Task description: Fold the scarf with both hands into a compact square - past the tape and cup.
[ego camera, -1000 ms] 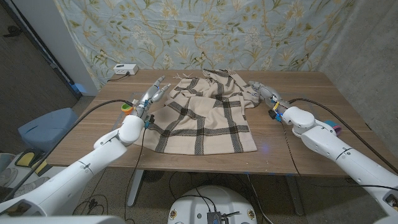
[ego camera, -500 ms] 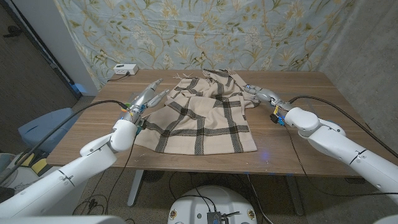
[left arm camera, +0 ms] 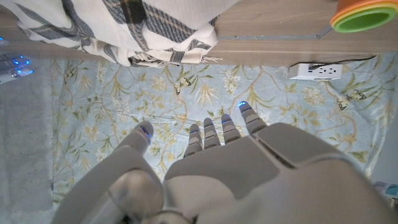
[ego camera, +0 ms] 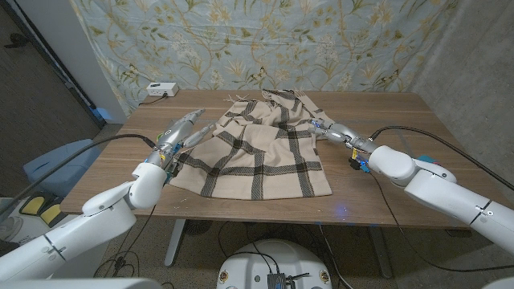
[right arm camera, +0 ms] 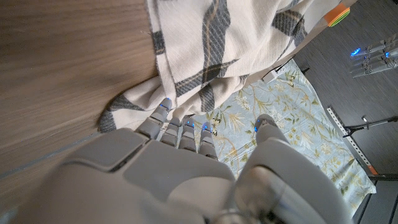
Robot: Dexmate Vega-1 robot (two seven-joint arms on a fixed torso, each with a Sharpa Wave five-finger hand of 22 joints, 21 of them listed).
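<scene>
Plaid scarf [ego camera: 261, 152] spread mid-frame on wooden surface [ego camera: 385, 197], bunched toward top. Left hand [ego camera: 183, 128] empty, fingers apart, at left edge. Right hand [ego camera: 328, 128] likewise apart, fingertips above right folds. Probably soft, light, limp; best pinched at corners.

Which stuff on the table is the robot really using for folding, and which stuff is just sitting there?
For the job:
scarf
left hand
right hand

Just lying about:
stacked cups, by the left hand
white box at the far left corner
wooden table underneath
</scene>
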